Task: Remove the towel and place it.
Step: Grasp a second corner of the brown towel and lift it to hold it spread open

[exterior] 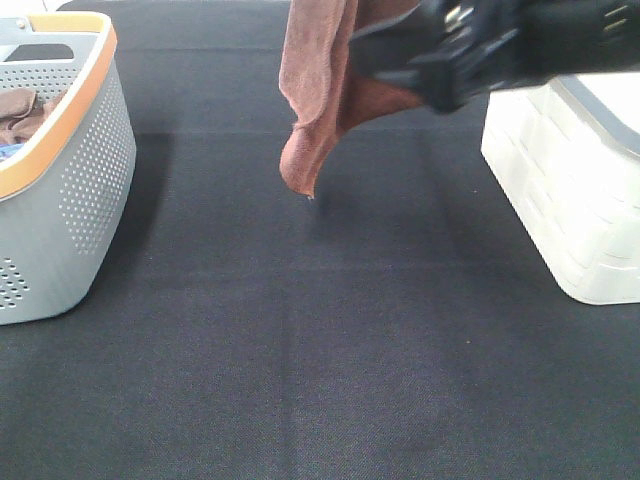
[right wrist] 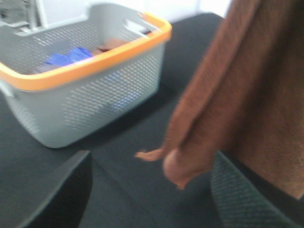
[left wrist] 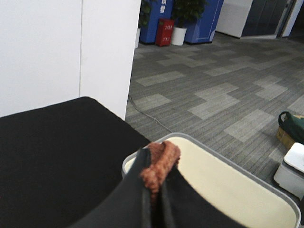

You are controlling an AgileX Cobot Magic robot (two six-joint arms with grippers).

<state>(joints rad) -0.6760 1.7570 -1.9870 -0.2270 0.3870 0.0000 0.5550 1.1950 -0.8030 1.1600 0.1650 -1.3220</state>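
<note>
While clamped, left gripper (left wrist: 156, 175) on towel (exterior: 316, 85).

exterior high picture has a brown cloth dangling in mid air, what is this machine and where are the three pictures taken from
It is a robot with two arms, each ending in jaws that pinch. One picture is from a camera mounted high over the black table; the other two are from cameras on the arms' wrists. On the table stand a grey basket with an orange rim and a white bin. The brown towel hangs in the air: the left wrist picture shows the left jaws shut on a fold of it. The right jaws are open, the towel hanging close by.
</note>
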